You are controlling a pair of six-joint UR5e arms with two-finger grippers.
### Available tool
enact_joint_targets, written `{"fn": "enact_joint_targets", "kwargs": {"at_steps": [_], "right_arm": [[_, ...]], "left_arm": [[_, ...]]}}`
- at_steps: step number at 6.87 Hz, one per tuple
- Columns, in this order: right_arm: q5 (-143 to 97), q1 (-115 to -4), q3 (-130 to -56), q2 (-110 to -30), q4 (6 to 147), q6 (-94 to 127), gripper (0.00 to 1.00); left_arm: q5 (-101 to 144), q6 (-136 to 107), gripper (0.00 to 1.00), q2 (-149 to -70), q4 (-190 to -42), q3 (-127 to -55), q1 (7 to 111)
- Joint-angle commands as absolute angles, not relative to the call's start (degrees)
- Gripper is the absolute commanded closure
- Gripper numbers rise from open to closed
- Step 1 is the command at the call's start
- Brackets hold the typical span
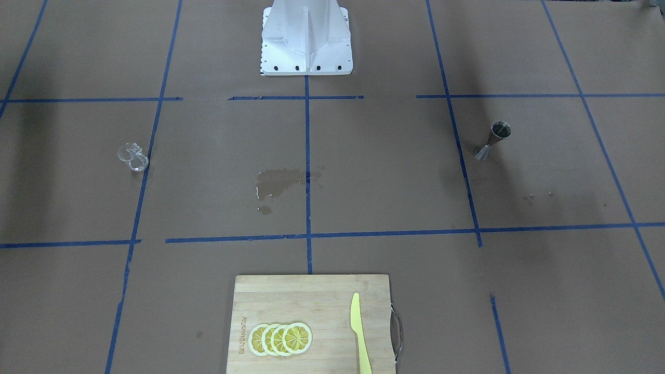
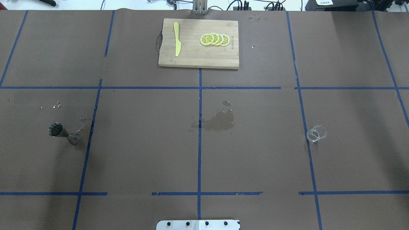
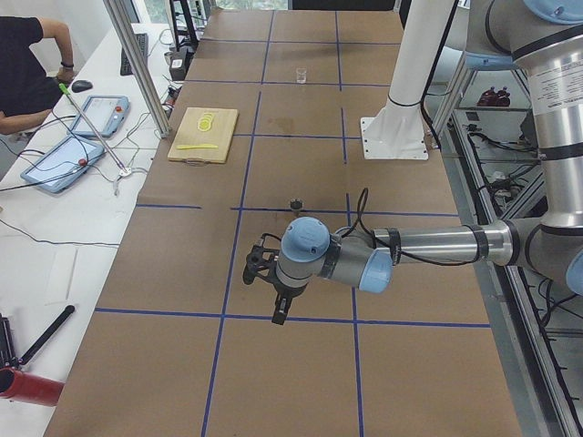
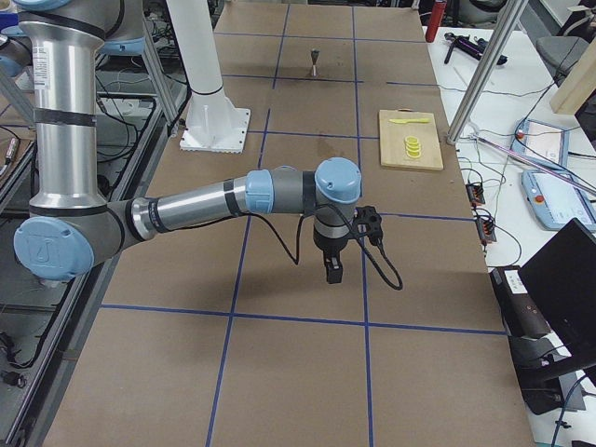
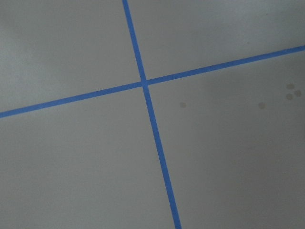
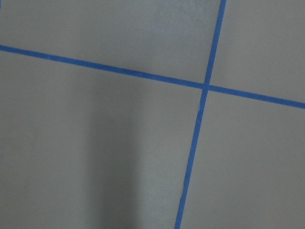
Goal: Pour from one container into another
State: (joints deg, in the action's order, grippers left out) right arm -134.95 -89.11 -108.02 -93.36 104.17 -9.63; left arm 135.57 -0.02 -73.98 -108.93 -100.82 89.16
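The small clear glass cup (image 1: 134, 157) (image 2: 316, 133) (image 3: 301, 76) stands upright on the brown table, on my right side. The metal hourglass jigger (image 1: 494, 140) (image 2: 64, 133) (image 3: 295, 204) (image 4: 315, 61) stands upright on my left side, far from the cup. My left gripper (image 3: 281, 315) hangs above the table's left end, short of the jigger. Over the right end my right gripper (image 4: 332, 271) points down. Both show only in the side views, so I cannot tell whether they are open or shut. Both wrist views hold only brown paper and blue tape lines.
A wet patch (image 1: 278, 182) (image 2: 217, 123) darkens the table's middle. At the far edge lies a wooden cutting board (image 1: 311, 296) (image 2: 198, 57) with lemon slices (image 1: 280, 338) and a yellow knife (image 1: 359, 332). The white robot base (image 1: 306, 41) stands between the arms. An operator (image 3: 27, 73) sits beside the table.
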Motion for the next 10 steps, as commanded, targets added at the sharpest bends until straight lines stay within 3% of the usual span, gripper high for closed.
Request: {"fn": "enact_joint_targets", "kwargs": {"at_steps": [1,2,10], "right_arm": [[-134.91,-87.19,-107.23,-94.39,103.98,-9.76,0.00],[-134.48,-87.10,-106.97,-94.39,103.97,-9.93,0.00],[-134.30,-87.19,-106.61,-96.06,101.79,-9.93,0.00]], "left_arm": [[135.62,0.09,0.00,-74.87,-96.77,-104.10,87.81],[135.18,0.26,0.00,-74.88,-91.37,-106.93,88.15],[135.09,4.48,0.00,-73.65,-95.98,-106.87,88.77]]}}
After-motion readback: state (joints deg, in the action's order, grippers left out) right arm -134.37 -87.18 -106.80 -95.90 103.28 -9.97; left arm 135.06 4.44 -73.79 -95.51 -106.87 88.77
